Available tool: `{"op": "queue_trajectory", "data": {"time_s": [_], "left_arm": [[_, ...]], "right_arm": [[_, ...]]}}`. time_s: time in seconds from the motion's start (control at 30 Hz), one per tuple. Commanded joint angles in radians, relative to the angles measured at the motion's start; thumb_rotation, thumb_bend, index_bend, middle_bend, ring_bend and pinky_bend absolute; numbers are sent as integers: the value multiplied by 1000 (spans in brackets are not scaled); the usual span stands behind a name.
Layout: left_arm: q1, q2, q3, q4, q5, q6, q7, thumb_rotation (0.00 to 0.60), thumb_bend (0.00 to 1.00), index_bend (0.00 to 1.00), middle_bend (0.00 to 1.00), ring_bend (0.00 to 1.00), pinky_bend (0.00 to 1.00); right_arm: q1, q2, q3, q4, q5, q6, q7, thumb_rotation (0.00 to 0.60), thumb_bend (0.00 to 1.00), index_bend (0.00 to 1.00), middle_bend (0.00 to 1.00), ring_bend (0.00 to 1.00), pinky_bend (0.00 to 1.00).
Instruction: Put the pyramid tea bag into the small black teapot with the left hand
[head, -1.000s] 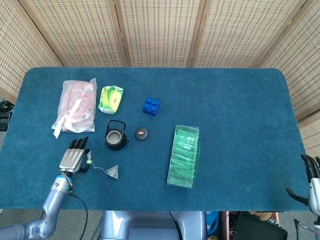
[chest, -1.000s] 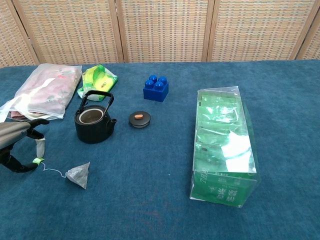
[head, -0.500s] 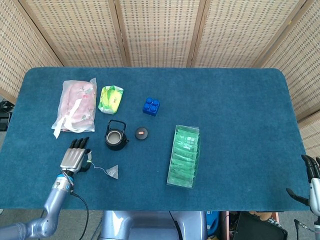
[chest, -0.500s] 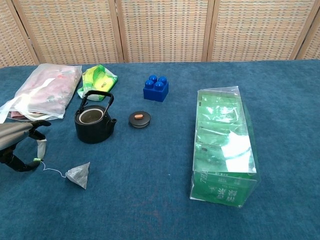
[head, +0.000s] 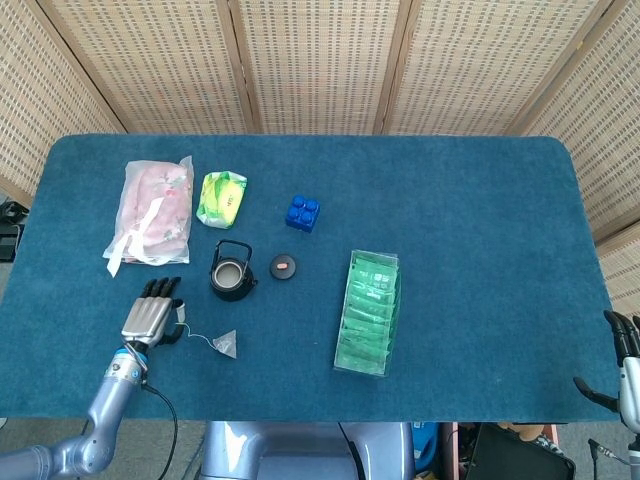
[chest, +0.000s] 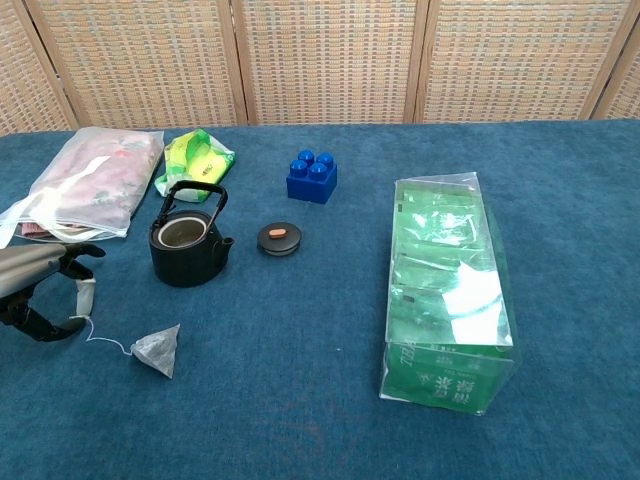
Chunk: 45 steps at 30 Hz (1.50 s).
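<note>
— Head view first: how far along?

— Barely begun. Tea bag (head: 225, 344) flat on the table (head: 480, 200) near the front-left corner, just in front of the teapot (head: 230, 273) and apart from it. Teapot open, lid (head: 285, 266) set down just to its right. Left hand (head: 150, 316) low near the left part of the front edge, beside the tag end of the string (head: 198, 339). Lifting, carrying and dropping the bag in all left to do, by the look of it.

— Left hand holding anything?

— Seems so from above; the fingertips and the tag show beside the hand. Right hand (head: 625, 350) only a sliver at the front-right corner, cut off by the frame, apparently empty with fingers apart.

— Chest view?

— Clearer. Left hand (chest: 40, 290) cut off by the left border, a white tag (chest: 87, 296) pinched at the fingertips, string (chest: 105, 343) trailing to the tea bag (chest: 158, 350), which rests on the cloth. Teapot (chest: 187, 240) behind it, handle upright over the mouth, nothing visible inside. Right hand absent here. String slack.
</note>
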Motion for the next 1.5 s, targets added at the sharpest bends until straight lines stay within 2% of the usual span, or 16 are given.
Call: {"op": "queue_trajectory", "data": {"time_s": [0.03,0.23,0.3,0.37,0.63,0.93,1.23,1.5], "left_arm": [[3,26,-18,-35,10,2,-43,600,440,597,79,0,0],[8,101,-51,-132,62,28,-126,600,440,597,81,0,0],[9,143,-84,-200,108,69,-164,600,440,597,81,0,0],[7,169,-94,-232,117,72,-177,600,440,597,81,0,0],[-15,223,-141,-324,155,94,-220,600,441,597,84,0,0],[-49,237,-182,-351,155,105,-228,600,440,597,85,0,0],[-112,234,-247,-316,92,94,-211,600,441,597,84,0,0],[-150,222,-255,-290,52,77,-190,600,441,597,84,0,0]], "right_arm": [[0,0,0,-1,0,1,0,568,7,118,200,88,157],[0,-1,1,1,-1,-1,3,570,7,118,200,88,157],[1,-2,1,4,-1,-2,8,569,7,118,200,88,157],[0,-3,1,8,-2,-1,12,569,7,118,199,88,157],[-2,-11,0,24,-2,-2,30,568,8,118,200,88,157],[-2,-17,-2,34,-3,-7,40,567,7,118,200,88,157],[-2,-20,-2,38,5,-16,44,569,8,118,200,88,157],[-4,-21,-1,39,10,-19,46,570,7,118,200,88,157]]}}
